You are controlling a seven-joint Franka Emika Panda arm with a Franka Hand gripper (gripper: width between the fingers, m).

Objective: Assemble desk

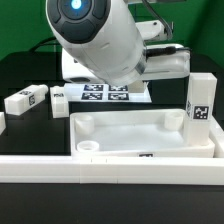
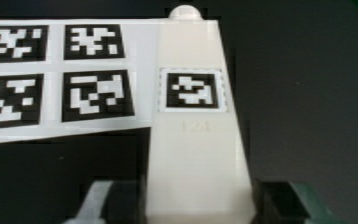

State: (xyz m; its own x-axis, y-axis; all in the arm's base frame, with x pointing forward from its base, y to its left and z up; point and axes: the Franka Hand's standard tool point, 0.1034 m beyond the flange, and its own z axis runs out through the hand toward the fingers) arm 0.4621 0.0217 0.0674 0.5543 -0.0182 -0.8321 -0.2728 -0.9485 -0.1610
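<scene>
The desk top point(image 1: 140, 132), a white rimmed tray, lies at the front of the exterior view, with a round corner socket point(image 1: 90, 148) near its front left. One white leg point(image 1: 200, 102) with a tag stands upright at the tray's right end. Two more legs point(image 1: 25, 100) point(image 1: 58, 103) lie on the black table to the left. In the wrist view my gripper point(image 2: 194, 206) is shut on another white square leg point(image 2: 194, 130) bearing a tag; its dark fingers point(image 2: 114, 200) press both its sides. The leg hangs beside the marker board point(image 2: 60, 75). The arm's body point(image 1: 95, 40) hides the gripper in the exterior view.
The marker board point(image 1: 105, 93) lies behind the tray, under the arm. A long white border rail point(image 1: 100, 166) runs along the tray's front edge. Black table surface point(image 2: 309, 90) shows on the leg's other side.
</scene>
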